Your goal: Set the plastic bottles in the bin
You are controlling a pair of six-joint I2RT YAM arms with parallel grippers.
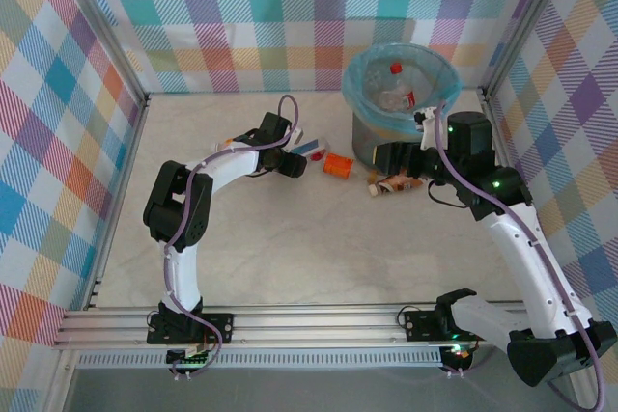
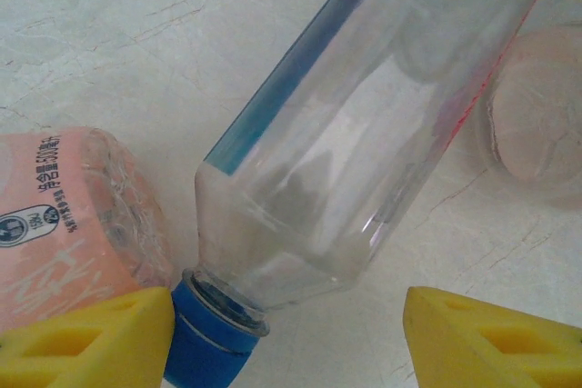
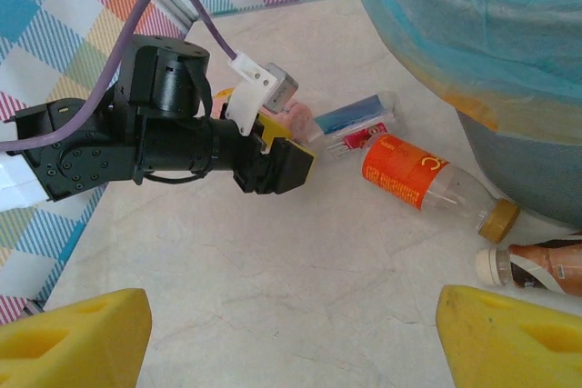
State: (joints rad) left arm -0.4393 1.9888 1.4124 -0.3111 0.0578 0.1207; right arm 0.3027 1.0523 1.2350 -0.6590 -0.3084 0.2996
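Left gripper [image 2: 289, 329] open around the blue-capped clear bottle [image 2: 364, 134] at its neck. Best to shift toward the body, clear of the pink-labelled bottle [image 2: 64, 224], before squeezing. Right gripper [image 3: 291, 333] open, empty.

Note for you: left arm [image 1: 180, 272] and right arm [image 1: 526, 248] match, with white tubular links and black joint housings. A purple cable [image 1: 286, 108] loops along each. Green lights [image 1: 497, 183] glow on the right arm's joints. Left claw [image 3: 291, 147] and right claw [image 3: 291, 343] carry yellow wedge pads [image 2: 86, 338].
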